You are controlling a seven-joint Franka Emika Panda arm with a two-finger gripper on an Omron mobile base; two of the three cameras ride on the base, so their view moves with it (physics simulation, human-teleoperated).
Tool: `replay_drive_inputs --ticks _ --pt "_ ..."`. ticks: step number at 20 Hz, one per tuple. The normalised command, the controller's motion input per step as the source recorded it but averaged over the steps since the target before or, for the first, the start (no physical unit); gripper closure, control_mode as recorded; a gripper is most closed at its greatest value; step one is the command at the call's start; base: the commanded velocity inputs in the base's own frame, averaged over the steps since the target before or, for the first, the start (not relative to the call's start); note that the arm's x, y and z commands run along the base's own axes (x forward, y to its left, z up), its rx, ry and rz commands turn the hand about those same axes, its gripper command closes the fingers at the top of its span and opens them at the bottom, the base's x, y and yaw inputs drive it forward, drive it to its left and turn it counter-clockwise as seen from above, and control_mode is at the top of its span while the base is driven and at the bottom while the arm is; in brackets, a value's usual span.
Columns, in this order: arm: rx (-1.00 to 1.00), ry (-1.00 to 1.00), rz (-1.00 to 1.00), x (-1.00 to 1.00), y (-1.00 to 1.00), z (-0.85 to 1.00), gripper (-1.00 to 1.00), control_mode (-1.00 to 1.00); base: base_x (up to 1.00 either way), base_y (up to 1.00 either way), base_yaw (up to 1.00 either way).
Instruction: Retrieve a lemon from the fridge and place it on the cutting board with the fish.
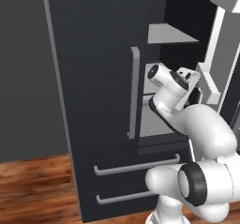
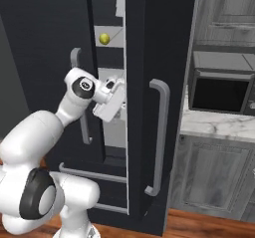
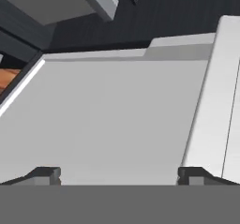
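Right base view shows the small dull-yellow round lemon [image 2: 104, 38] on a pale grey shelf inside the tall charcoal double-door fridge [image 2: 144, 82], above the wrist. The two-finger claw [image 3: 119, 174] is spread wide and empty facing the inside of the open right door; I'd raise it to lemon height before reaching in, keeping clear of the door edge.

Tool [image 3: 119, 174] tips wide apart in front of pale grey inner panel of fridge door [image 3: 108, 120]; white wall at right.
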Motion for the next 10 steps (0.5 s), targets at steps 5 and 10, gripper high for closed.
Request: replay_drive_inputs --ticks 5,10 --pt "0.0 0.0 0.08 0.32 -0.57 0.0 -1.0 -1.0 0.0 0.0 0.0" --pt "0.0 0.0 0.04 0.04 -0.76 0.0 -1.0 -1.0 0.0 0.0 0.0"
